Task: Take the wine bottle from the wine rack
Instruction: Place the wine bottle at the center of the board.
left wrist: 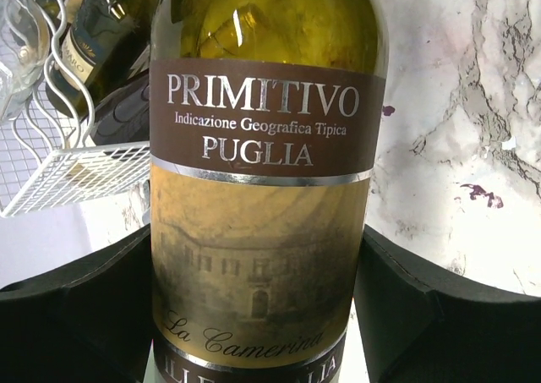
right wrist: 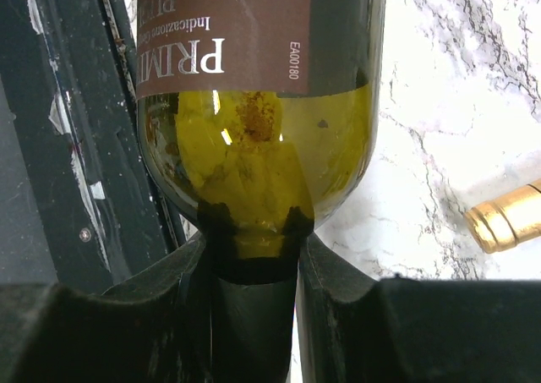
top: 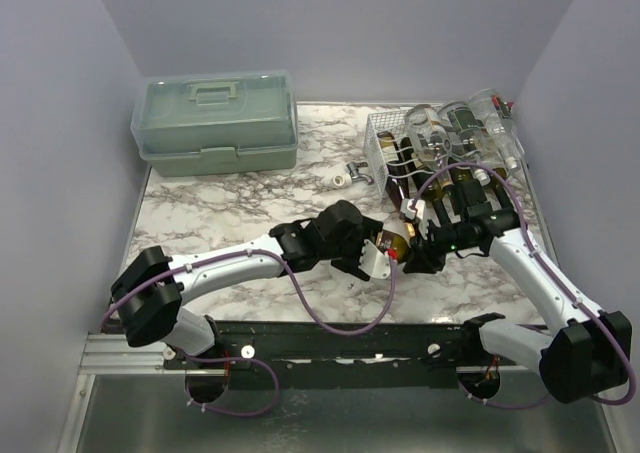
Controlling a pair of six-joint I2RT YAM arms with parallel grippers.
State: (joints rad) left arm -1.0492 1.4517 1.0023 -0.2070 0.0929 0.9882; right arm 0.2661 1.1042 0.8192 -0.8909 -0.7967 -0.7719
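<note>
wine bottle (top: pixel 390 239) mid-frame in top view, clear of wine rack (top: pixel 383 143), which sits upper right with other bottles in it. your right gripper (right wrist: pixel 254 248) clamped tight on bottle neck. your left gripper (left wrist: pixel 258 265) jaws wide around labelled body; can't tell if pads press glass.

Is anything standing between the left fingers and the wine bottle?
Nothing visible does. The left fingers flank the wine bottle on both sides, with nothing else in between; the wine rack lies off to one side.
</note>
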